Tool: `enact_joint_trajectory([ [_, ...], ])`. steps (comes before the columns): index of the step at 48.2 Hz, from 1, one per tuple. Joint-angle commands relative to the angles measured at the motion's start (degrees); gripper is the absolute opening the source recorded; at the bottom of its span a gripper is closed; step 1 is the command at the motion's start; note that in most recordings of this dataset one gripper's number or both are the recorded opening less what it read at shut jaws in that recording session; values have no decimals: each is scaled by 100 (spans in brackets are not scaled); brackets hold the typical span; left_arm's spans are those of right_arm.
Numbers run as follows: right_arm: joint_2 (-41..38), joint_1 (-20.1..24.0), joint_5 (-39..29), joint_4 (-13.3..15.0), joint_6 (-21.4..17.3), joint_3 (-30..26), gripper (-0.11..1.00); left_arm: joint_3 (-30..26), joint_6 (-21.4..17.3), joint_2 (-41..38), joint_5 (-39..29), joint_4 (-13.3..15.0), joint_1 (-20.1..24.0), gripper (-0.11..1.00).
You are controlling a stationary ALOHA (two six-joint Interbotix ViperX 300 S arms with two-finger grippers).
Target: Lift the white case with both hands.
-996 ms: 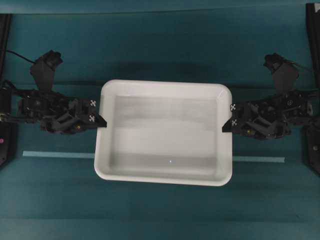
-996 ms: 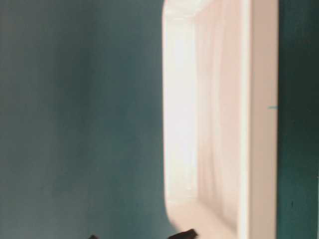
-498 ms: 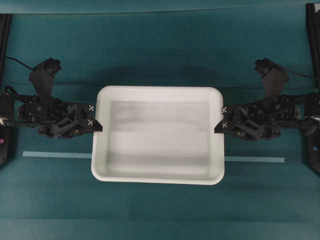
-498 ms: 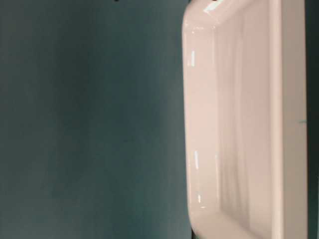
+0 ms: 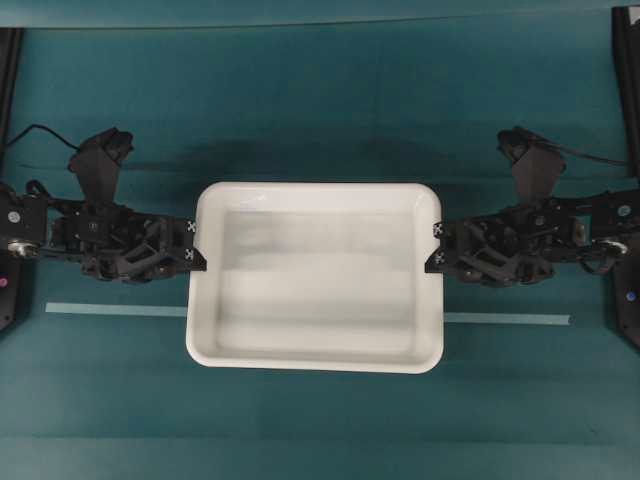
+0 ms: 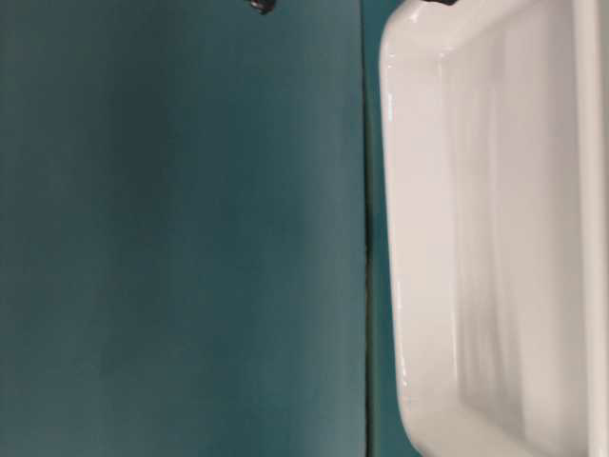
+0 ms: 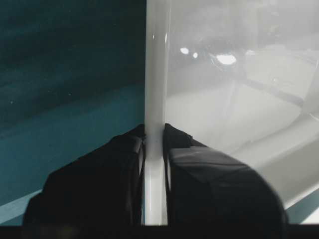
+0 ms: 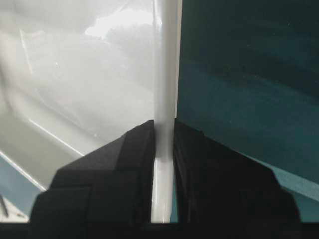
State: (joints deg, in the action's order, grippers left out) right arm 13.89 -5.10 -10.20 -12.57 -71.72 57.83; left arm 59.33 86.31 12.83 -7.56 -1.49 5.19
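Observation:
The white case (image 5: 315, 290) is a large shallow tray in the middle of the overhead view, level between the two arms. My left gripper (image 5: 197, 245) is shut on the rim of its left short side. My right gripper (image 5: 433, 247) is shut on the rim of its right short side. In the left wrist view the rim (image 7: 157, 59) runs straight down between the black jaws of the left gripper (image 7: 154, 132). The right wrist view shows the same, with the rim (image 8: 167, 50) pinched in the right gripper (image 8: 163, 124). The table-level view shows the case (image 6: 495, 238) beside a wide stretch of teal cloth, with small black bits of the grippers at the top edge.
The table is covered in teal cloth (image 5: 320, 80). A pale strip of tape (image 5: 110, 309) runs across it and passes under the case. Black frame posts (image 5: 625, 60) stand at the far left and right edges. The case's shadow (image 5: 330, 160) falls on the cloth behind it.
The case looks smaller in the overhead view than a second ago and has shifted in the table-level view. Both arms have come down with it, still clamped on its rim.

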Motion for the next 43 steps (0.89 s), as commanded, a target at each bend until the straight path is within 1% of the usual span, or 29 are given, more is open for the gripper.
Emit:
enact_joint_trajectory([
  [1, -272, 0, 26, 0, 35, 123, 10, 229, 9, -193, -88, -9, 18, 6],
  [17, -475, -9, 149, 0, 35, 211, 10, 255, 9, -387, -35, -9, 62, 6],
  [27, -466, -18, 202, 0, 26, 316, 10, 229, 9, -563, 176, -9, 70, 6],
  [43, -554, -18, 905, -18, 18, 633, 10, 255, 9, -615, 255, -9, 70, 6],
])
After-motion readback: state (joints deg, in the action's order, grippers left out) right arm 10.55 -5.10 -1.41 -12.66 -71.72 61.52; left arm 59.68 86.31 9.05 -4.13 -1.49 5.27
